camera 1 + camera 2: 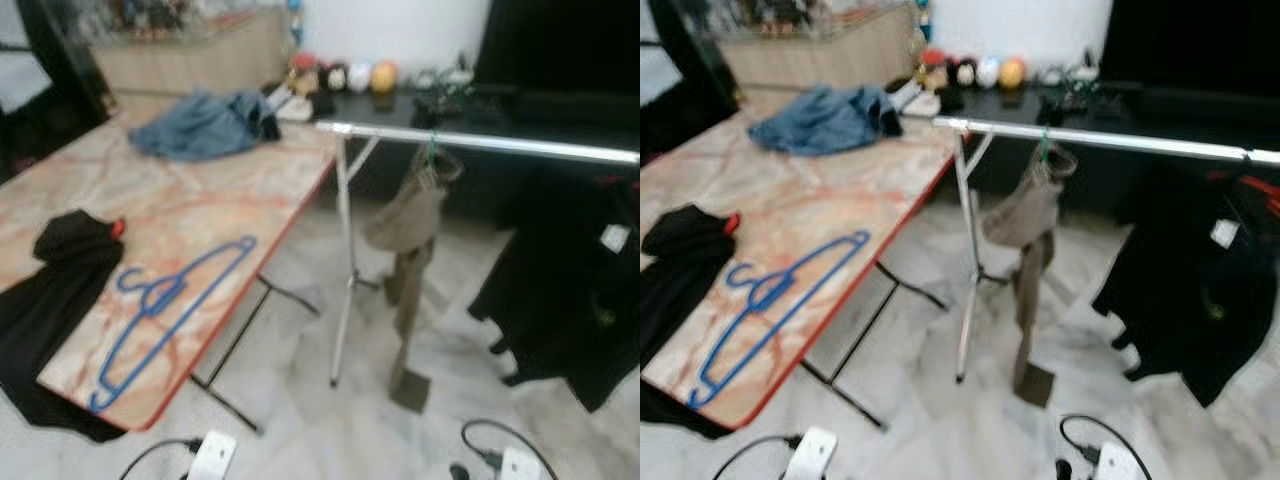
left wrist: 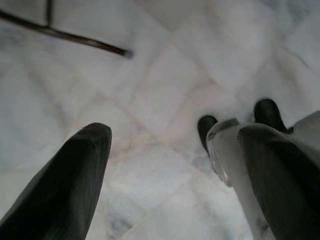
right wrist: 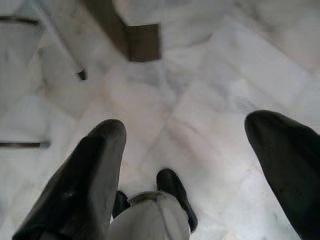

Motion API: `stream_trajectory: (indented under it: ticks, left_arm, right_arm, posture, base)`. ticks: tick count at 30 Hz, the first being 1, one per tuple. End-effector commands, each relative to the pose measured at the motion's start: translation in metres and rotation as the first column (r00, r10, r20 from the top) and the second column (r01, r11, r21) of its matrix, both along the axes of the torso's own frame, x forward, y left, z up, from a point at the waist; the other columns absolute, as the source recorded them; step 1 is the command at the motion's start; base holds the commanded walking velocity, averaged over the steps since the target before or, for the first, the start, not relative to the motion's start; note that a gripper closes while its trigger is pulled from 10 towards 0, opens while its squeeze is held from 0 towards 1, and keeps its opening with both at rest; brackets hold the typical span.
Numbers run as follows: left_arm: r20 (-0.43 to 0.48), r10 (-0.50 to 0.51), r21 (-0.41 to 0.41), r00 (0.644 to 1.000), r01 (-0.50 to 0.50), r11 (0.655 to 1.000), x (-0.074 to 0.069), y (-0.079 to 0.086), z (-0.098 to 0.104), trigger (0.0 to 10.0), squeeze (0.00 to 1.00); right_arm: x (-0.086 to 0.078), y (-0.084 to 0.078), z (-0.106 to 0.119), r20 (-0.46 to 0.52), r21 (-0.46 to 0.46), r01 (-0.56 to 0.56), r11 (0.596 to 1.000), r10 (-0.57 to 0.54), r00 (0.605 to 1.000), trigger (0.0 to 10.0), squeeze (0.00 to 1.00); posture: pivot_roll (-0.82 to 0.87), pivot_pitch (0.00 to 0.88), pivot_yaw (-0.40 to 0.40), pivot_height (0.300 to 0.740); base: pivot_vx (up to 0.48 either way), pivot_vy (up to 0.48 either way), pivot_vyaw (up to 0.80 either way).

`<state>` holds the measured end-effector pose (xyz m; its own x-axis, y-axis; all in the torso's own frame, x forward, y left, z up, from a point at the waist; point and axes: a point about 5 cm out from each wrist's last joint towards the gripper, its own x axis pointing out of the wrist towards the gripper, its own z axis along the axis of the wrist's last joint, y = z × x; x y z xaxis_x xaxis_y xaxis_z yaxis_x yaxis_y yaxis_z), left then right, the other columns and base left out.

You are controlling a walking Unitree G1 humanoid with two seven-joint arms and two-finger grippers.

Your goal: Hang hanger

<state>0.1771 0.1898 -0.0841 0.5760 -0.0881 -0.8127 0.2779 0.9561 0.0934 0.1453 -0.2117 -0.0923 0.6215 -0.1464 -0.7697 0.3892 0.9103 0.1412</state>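
Blue hanger (image 1: 165,318) lies flat on marble-pattern counter (image 1: 200,215), near front edge, just beside black garment (image 1: 50,290) draped over counter's left side. Denim heap (image 1: 205,122) at far end. Silver rail (image 1: 480,142) stands right of counter, well apart from hanger; brown trousers (image 1: 410,260) and black clothes (image 1: 570,280) hang from it.

Left end effector (image 2: 170,165) seen in left wrist view, fingers apart, over white floor (image 2: 165,75). Right end effector (image 3: 185,150) seen in right wrist view, fingers apart, above floor near trouser hem.
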Motion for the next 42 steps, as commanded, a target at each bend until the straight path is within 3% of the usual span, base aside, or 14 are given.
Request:
stream_trajectory:
  ticks: [1, 16, 34, 42]
  left_arm:
    - [-0.002, 0.024, -0.005, 1.0, -0.024, 1.0, 0.0, 0.003, 0.0, 10.0, 0.0]
    - [0.01, 0.041, -0.006, 0.999, -0.041, 0.999, 0.002, 0.005, 0.001, 10.0, 0.0]
    - [0.036, 0.065, -0.023, 0.997, -0.065, 0.998, 0.008, 0.001, 0.004, 10.0, 0.0]
    - [0.027, 0.061, -0.021, 0.998, -0.06, 0.998, 0.007, 0.001, 0.003, 10.0, 0.0]
  right_arm:
    - [-0.006, 0.002, -0.003, -0.027, 0.008, -0.001, 1.0, 0.002, 1.0, 10.0, 0.0]
    - [-0.01, -0.003, -0.003, -0.032, 0.003, 0.002, 1.0, -0.002, 0.999, 10.0, 0.0]
    - [-0.014, -0.005, -0.004, -0.03, 0.004, 0.006, 1.0, -0.006, 1.0, 10.0, 0.0]
    - [-0.003, 0.007, -0.002, -0.008, -0.005, -0.023, 1.0, 0.023, 1.0, 10.0, 0.0]
  posture:
    - [-0.04, 0.001, 0.068, 0.74]
    - [-0.04, 0.001, 0.069, 0.74]
    - [-0.04, 0.0, 0.072, 0.74]
    - [-0.05, 0.0, 0.072, 0.74]
  base:
    - [0.0, 0.0, -0.79]
    - [0.0, 0.0, -0.79]
    - [0.0, 0.0, 0.0]
    - [0.0, 0.0, 0.0]
